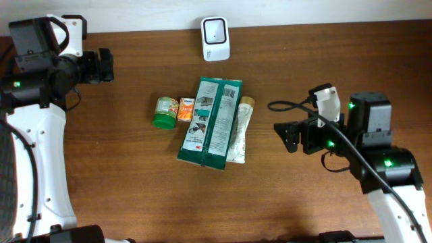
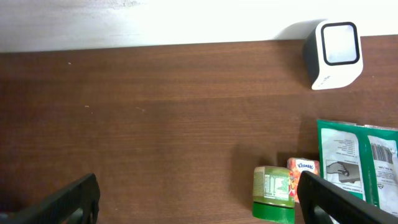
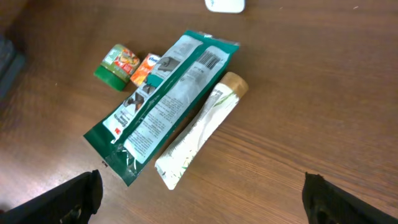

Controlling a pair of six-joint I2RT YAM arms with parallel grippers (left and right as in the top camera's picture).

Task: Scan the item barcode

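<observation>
So, flat glossy green pouch [image 1: 210, 121] lies middle of the dark wood-grain surface [image 1: 135, 196], boxy white scanner [image 1: 214, 29] at its far edge; left claw [image 1: 106, 65] and right claw [image 1: 289, 137] both gape wide, empty.

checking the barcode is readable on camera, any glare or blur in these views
Right wrist: the green pouch is lit evenly, its barcode glare-free but small; the fingers at the bottom edge are dark and soft. Left wrist: the wall along the top is blown out white. Overhead: even light, faint shadows.
</observation>
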